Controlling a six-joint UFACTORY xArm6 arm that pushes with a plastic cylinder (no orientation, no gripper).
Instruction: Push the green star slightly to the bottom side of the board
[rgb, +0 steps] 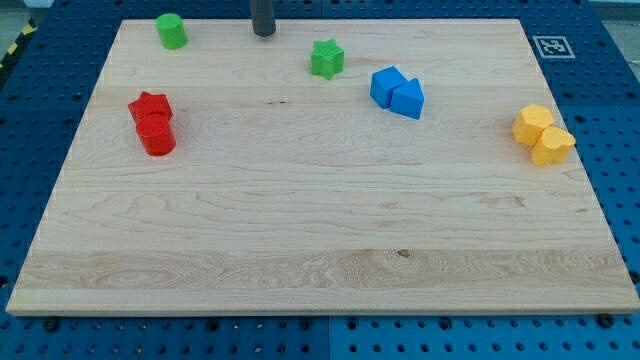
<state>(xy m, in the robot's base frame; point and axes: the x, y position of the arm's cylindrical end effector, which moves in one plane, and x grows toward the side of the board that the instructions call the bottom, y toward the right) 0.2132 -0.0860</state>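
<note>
The green star (326, 59) lies on the wooden board (320, 250) near the view's top, a little right of centre. My tip (264, 33) touches the board near its top edge, to the upper left of the star and apart from it. A green cylinder (171, 31) stands at the top left, left of my tip.
A red star (150, 105) and a red cylinder (156, 135) sit together at the left. Two blue blocks (397, 92) touch each other right of the green star. Two yellow blocks (543, 134) sit together at the right edge. A marker tag (552, 45) is at the top right corner.
</note>
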